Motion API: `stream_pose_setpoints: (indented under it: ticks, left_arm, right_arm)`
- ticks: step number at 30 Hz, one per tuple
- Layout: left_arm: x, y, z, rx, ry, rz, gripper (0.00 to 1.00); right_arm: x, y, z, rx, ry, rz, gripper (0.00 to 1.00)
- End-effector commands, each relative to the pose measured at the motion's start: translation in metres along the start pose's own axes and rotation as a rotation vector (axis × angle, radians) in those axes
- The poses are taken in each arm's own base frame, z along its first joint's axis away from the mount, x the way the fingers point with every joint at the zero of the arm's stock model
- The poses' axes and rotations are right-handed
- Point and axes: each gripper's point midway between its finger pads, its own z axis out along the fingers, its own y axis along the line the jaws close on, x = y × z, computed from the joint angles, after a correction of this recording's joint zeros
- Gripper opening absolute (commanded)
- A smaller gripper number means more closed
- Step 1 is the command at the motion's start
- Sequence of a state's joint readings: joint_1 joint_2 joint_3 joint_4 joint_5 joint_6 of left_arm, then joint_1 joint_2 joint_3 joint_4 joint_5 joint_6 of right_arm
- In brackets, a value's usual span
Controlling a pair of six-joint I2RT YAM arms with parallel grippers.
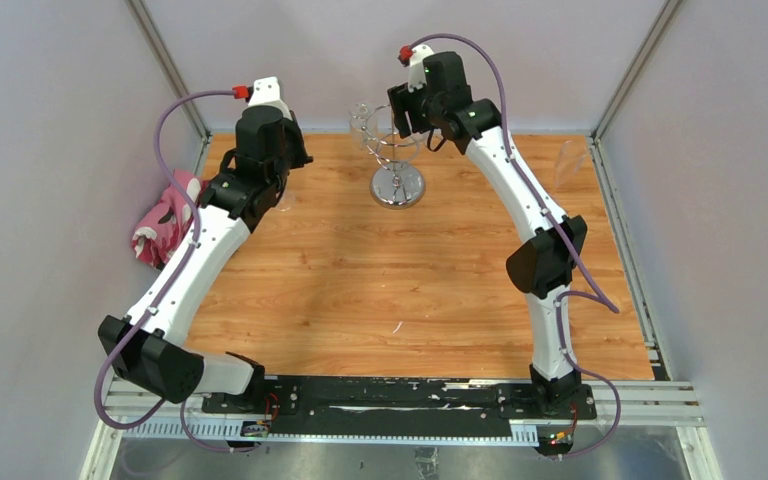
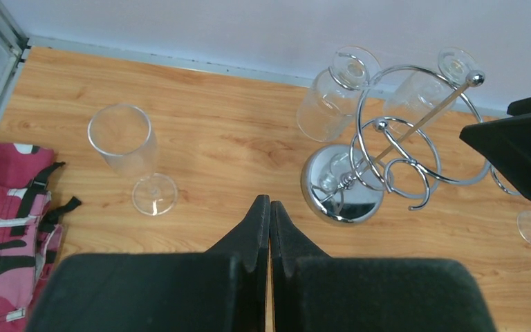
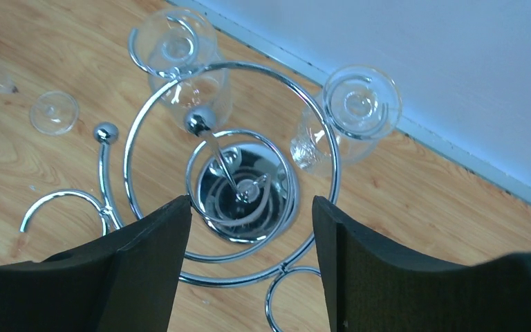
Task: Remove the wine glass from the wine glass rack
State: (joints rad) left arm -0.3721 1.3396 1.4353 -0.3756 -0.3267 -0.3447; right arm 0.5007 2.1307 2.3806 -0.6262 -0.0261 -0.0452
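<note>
Rack (image 3: 276, 204) loops hold two inverted wine glasses (image 3: 359, 104) — right hand (image 3: 249, 207) spread wide above, left hand (image 2: 269, 207) closed, empty.

Pink camouflage cloth (image 1: 165, 228) with black straps lies bunched at the 9 o'clock edge of the wood-grain table (image 1: 360, 290), beside the white side wall (image 1: 50, 150); an aluminium rail (image 1: 650, 398) runs along the 6 o'clock edge.

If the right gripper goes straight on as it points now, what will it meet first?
Most likely the wine glass rack: the open right gripper points down at its wire ring and post. Which part first is unclear.
</note>
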Motion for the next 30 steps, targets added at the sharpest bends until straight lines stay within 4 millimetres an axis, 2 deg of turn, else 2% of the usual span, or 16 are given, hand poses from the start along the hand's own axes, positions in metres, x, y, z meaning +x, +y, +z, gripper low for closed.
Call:
stream_pose_setpoints:
  ticks: [1,6,10,17,22,26,30]
  left_arm:
    - [0.002,0.005,0.004,-0.013,-0.005,0.009,0.0]
    - [0.003,0.003,0.006,-0.005,-0.001,0.006,0.0]
    - [0.002,0.003,0.005,-0.005,-0.005,0.008,0.0]
    - [0.006,0.006,0.006,-0.014,0.0,0.029,0.0]
    - [0.01,0.008,0.008,-0.017,0.007,0.035,0.0]
    - [0.012,0.009,0.008,-0.015,0.01,0.04,0.0]
    - [0.015,0.01,0.008,-0.014,0.012,0.043,0.0]
  right_arm:
    - [-0.037,0.021,-0.013,-0.068,-0.126,0.013,0.7]
    - [-0.043,0.024,-0.008,-0.083,-0.154,0.018,0.73]
    - [-0.043,0.029,0.006,-0.106,-0.168,0.037,0.73]
    - [-0.042,0.04,0.033,-0.152,-0.202,0.083,0.65]
    - [-0.044,0.051,0.046,-0.205,-0.237,0.112,0.56]
    - [-0.049,0.052,0.05,-0.191,-0.27,0.107,0.49]
    - [-0.052,0.05,0.051,-0.179,-0.29,0.108,0.3]
